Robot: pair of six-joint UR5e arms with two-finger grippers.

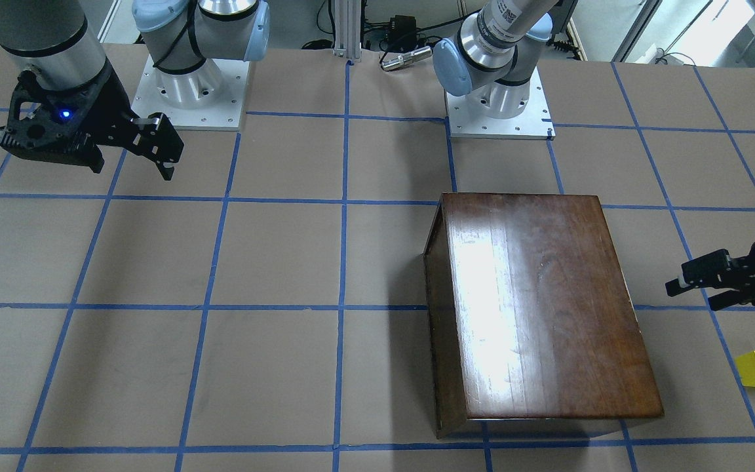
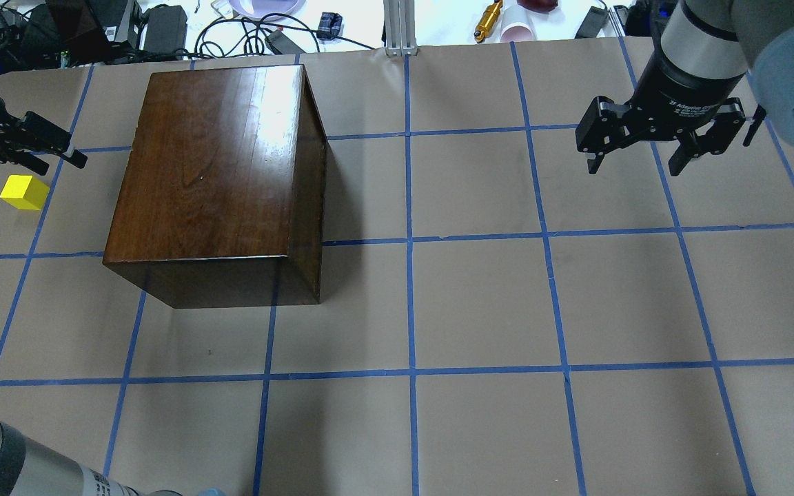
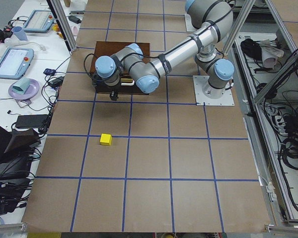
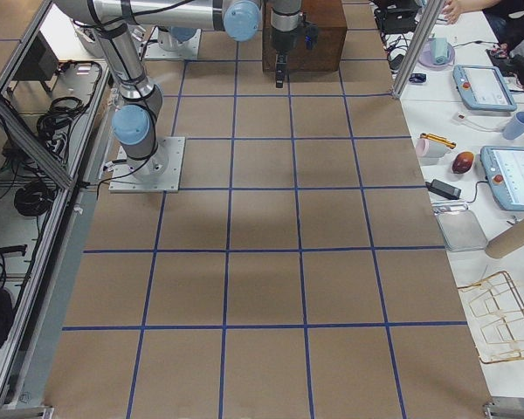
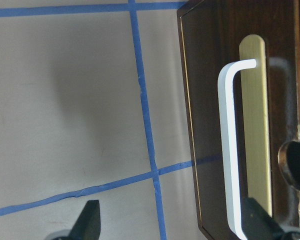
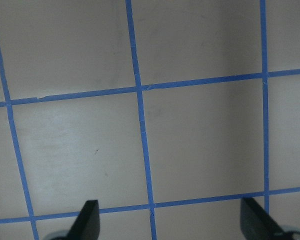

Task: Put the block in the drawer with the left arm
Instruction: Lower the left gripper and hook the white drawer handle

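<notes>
You see block (image 2: 24, 192): small bright-yellow cube, sharp edges, flat on bench (image 2: 480, 303) near its left end, apart from glossy dark-brown box (image 2: 211, 158). Left hand (image 1: 691, 295) spread wide, near block, facing closed drawer (image 5: 210, 75) with pale pull (image 5: 227, 150). Right hand (image 2: 633, 169) spread, well apart. Bench: brown covering, blue tape grid. Side tables hold tablets (image 3: 10, 62), cables.

My table (image 2: 480, 303) was brown with blue tape lines making big squares, a dark shiny wooden box (image 2: 211, 165) sat on its left part, a little yellow block (image 2: 24, 192) lay near the box, not touching, farther left, two metal arm plates (image 1: 535, 118) (image 1: 227, 111) sat at my edge.
</notes>
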